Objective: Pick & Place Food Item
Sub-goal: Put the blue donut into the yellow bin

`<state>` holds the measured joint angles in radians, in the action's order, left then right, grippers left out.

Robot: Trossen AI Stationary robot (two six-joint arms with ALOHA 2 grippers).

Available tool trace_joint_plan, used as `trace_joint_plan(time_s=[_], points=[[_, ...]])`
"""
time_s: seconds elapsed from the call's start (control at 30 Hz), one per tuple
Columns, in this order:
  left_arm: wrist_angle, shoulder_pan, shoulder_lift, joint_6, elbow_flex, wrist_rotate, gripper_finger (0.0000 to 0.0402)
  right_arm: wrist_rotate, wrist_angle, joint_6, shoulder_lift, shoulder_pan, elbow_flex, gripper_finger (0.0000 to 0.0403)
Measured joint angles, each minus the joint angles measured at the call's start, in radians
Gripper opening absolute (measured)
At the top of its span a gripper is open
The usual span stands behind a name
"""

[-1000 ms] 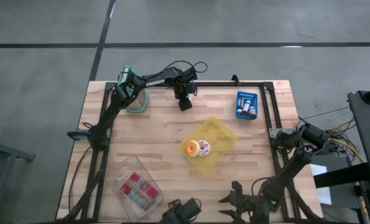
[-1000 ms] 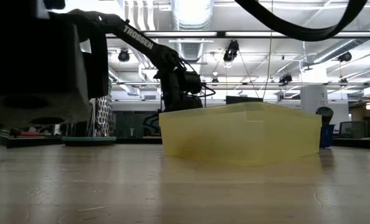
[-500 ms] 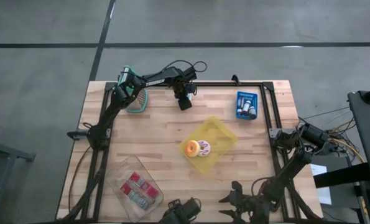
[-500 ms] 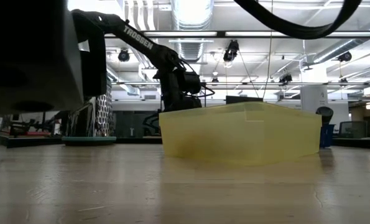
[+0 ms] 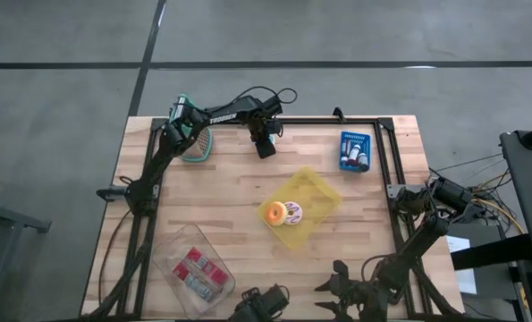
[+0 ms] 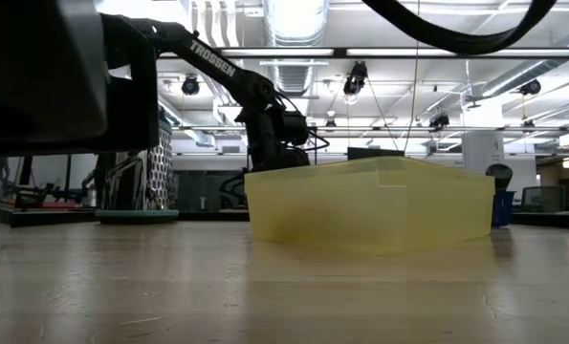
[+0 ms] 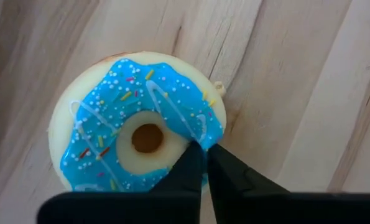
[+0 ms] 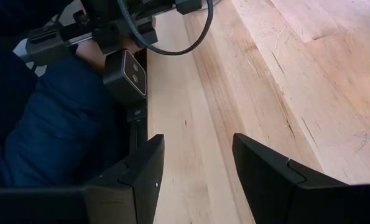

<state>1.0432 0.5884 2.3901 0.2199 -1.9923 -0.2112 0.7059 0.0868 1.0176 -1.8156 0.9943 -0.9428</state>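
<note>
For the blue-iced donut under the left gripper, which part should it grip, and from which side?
Grip the ring wall of the blue-iced donut, one finger in the hole and one outside the rim, coming straight down from above. It lies flat on the table, hole upward, and the left gripper sits shut over that wall.

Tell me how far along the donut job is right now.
Done: two donuts already lie in the yellow tray. In hand: the left gripper, at the table's far edge, is shut and empty over the rim of a blue-iced donut that lies on the wood. Left: gripping it, lifting it and carrying it to the tray. The right gripper waits open at the near edge.
</note>
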Motion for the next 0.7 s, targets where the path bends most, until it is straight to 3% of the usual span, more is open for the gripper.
trace_joint_plan(time_s=[0.7], points=[[0.006, 0.0, -0.001, -0.007, 0.0, -0.006, 0.0017, 0.0, 0.0, 0.0, 0.0, 0.0, 0.0, 0.0187]])
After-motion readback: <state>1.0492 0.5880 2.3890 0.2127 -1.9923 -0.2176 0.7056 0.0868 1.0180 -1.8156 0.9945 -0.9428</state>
